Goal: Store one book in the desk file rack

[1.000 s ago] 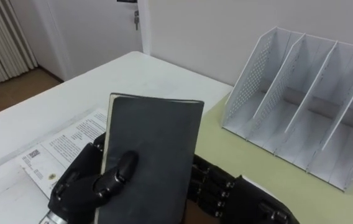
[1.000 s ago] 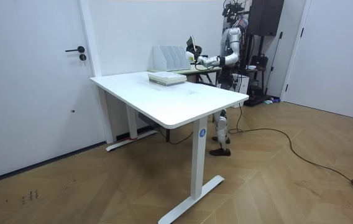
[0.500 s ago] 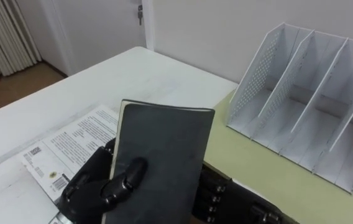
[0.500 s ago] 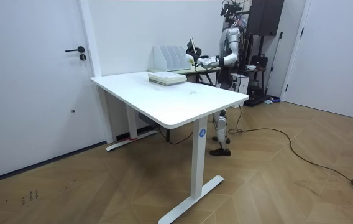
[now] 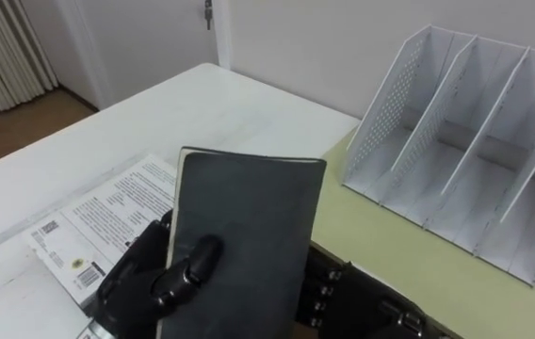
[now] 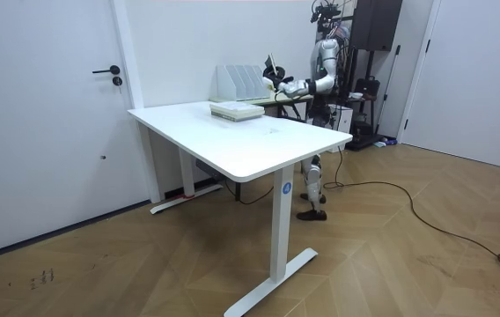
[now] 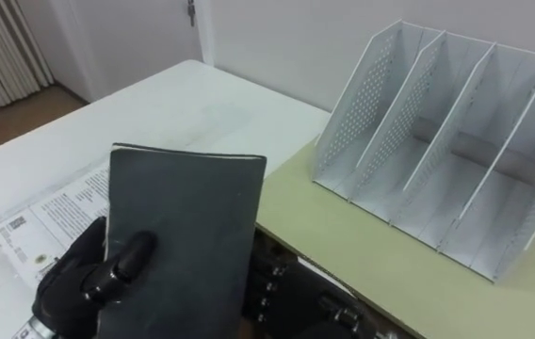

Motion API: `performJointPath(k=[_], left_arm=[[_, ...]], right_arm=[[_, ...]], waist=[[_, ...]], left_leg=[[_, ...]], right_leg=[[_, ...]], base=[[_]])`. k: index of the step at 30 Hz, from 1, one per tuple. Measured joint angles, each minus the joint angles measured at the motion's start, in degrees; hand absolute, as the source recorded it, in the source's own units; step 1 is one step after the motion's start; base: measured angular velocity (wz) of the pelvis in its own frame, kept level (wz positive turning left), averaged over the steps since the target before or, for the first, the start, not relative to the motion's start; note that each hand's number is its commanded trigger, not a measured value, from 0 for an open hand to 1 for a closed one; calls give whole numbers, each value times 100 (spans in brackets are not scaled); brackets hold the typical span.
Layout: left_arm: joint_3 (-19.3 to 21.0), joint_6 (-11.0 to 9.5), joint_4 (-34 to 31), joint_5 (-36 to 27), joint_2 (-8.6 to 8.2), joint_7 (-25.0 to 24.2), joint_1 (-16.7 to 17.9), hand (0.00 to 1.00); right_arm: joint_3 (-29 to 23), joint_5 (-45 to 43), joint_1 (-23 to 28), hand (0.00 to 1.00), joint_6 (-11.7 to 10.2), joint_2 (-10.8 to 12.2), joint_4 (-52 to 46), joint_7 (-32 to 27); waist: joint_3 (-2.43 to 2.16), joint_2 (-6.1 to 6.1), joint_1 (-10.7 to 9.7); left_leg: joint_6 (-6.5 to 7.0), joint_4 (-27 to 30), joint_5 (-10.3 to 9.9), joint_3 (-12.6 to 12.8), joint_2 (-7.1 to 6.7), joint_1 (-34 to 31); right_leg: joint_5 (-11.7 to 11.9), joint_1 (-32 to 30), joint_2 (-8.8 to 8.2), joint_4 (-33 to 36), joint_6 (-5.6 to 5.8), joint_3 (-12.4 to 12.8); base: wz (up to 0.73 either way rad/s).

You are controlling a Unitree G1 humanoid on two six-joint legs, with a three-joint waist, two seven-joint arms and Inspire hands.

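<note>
The left hand [image 5: 140,282] stays clamped on a black book [image 5: 249,226], thumb across the front cover, holding it upright above the table just as a second ago; only the whole view has shifted slightly. The right hand [image 5: 343,292] sits low behind the book's right edge; whether its fingers grip cannot be told. Under the left hand, a paperback book [image 5: 89,226] lies on the white table [image 5: 211,104]. Farther right, a white perforated file rack [image 5: 385,108] stands on a pale green surface [image 5: 409,254]. The black book is well apart from it, not yet in any slot.
</note>
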Motion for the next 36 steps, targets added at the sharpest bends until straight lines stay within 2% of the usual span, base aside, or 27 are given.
performJointPath(k=[8,11,14,17,28,29,30,31,34,36], left_arm=[[-501,239,-1,-30,131,-413,-35,100],[-534,348,2,-44,149,-451,-60,100],[-536,413,9,-47,149,-490,-62,100],[-539,428,52,-46,149,-556,-68,100],[-540,448,84,-48,153,-590,-71,100],[-541,448,84,-47,159,-591,-71,87],[-541,448,84,-44,177,-595,-71,51],[-541,448,84,-44,191,-600,-71,0],[-536,446,94,-46,220,-603,-72,0],[-517,442,105,-41,223,-581,-73,0]], right_arm=[[56,18,-93,100,62,-2,0,-54],[68,69,-93,100,82,-4,-3,-49],[102,212,-93,100,82,-106,-14,-40],[174,216,-93,100,88,-170,-18,-43],[199,224,-93,100,127,-182,-20,-48],[202,224,-92,100,129,-208,-20,-48],[213,222,-92,100,129,-216,-21,-49],[218,219,-92,100,129,-218,-21,-49],[237,217,-89,100,128,-213,-20,-55],[235,211,-88,100,128,-218,-20,-56]], waist=[[-28,46,0],[-39,85,0],[-66,141,0],[-79,163,-7],[-73,146,-1],[-70,142,8],[-69,138,10],[-70,137,8],[-59,118,7],[-32,77,2]], left_leg=[[0,4,0,51,10,2],[18,5,-13,52,18,-7],[27,5,-19,53,13,-5],[27,12,-19,53,15,0],[40,35,-26,55,5,-7],[40,35,-26,64,5,-26],[40,38,-25,76,6,-32],[40,38,-25,83,6,-29],[40,38,-25,88,3,4],[40,37,-25,87,5,22]], right_leg=[[0,-4,2,16,0,9],[0,-9,9,24,0,4],[0,-15,10,40,0,5],[0,-14,2,50,0,6],[-17,-50,-17,113,12,15],[-16,-76,-18,123,12,20],[-16,-83,-19,125,12,26],[-16,-83,-20,125,12,31],[-18,-54,-24,126,13,43],[-18,-32,-21,117,13,48]], base=[[0],[0],[0],[0],[0],[0],[0],[0],[-2],[0]])
